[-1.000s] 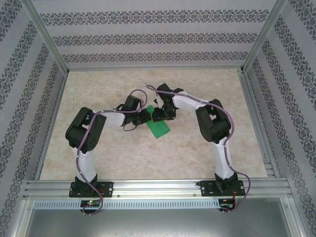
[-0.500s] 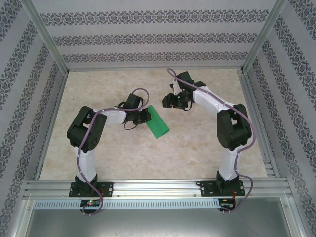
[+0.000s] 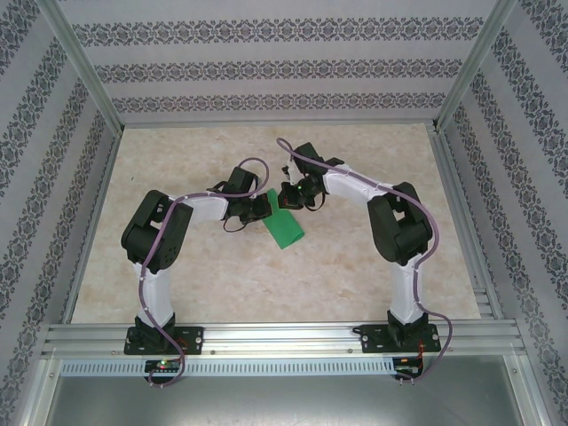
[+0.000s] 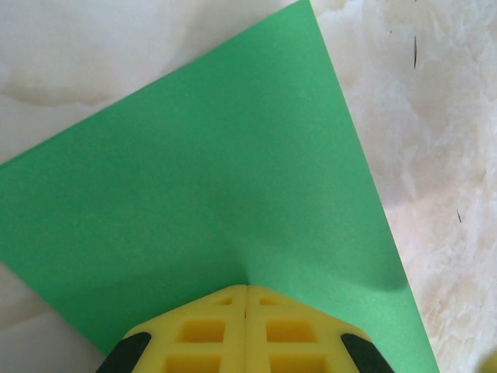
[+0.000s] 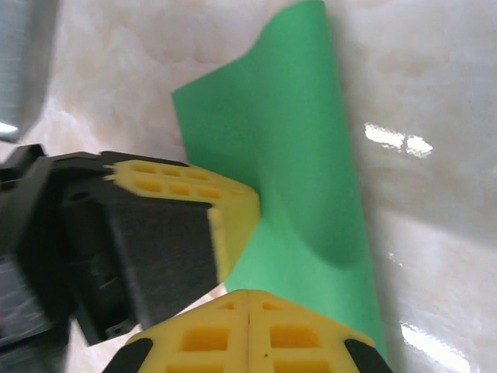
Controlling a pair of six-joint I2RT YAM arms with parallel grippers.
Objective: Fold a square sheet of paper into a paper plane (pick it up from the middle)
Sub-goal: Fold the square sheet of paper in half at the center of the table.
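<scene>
Square sheet of paper (image 3: 286, 227): bright green, folded to narrow strip, lying on counter (image 3: 355, 266) near centre, between both arms. Far end curls upward, seen from right wrist. Soft bulge in sheet near pinch point.

Left end effector (image 3: 264, 209): yellow fingertips pressed together, clamped on paper's left edge; small pucker in sheet at tips in left wrist view.

Right end effector (image 3: 287, 197): fingertips closed, empty, raised above same sheet, just beside left end effector.

Counter: pale marble-pattern surface.
</scene>
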